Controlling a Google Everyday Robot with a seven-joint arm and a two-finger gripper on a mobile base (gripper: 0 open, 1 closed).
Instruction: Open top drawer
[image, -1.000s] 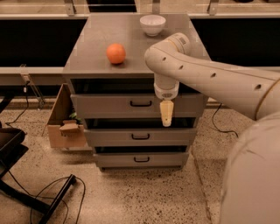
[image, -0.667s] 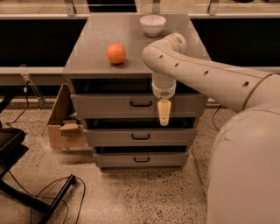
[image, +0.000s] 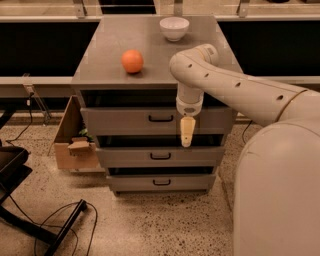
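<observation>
grey top drawer (image: 125, 121), tool (image: 187, 133) hanging beside its black handle (image: 161, 118).

Dim warm light, pincer (image: 186, 133) pale — before top drawer (image: 122, 120)

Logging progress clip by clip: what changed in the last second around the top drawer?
The gripper drifted slightly left, toward the handle of the top drawer. It now hangs in front of the drawer face, right of the handle and not on it. The top drawer, orange and bowl stayed put.

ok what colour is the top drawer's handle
Black, best seen in the camera view; the pincer hangs just beside the handle.
</observation>
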